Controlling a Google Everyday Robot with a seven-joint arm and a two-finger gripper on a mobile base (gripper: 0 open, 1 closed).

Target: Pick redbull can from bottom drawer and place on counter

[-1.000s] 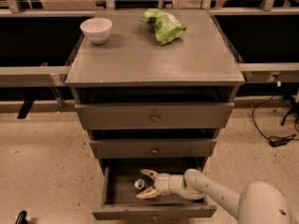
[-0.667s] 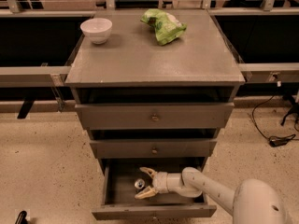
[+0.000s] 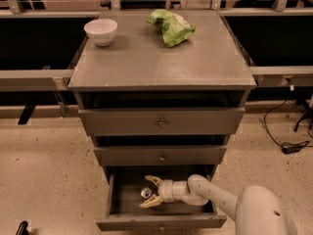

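Bottom drawer (image 3: 161,223) was open, redbull can (image 3: 145,193) upright inside. Gripper (image 3: 151,192) was at the can's 3 o'clock, jaws apart, straddling it. Counter (image 3: 161,62): bowl (image 3: 100,31) at 10 o'clock.

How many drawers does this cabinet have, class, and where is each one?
3. The top drawer lies just under the counter, the middle drawer below it, and the bottom drawer is pulled open, with the gripper inside it, fingers open around the redbull can.
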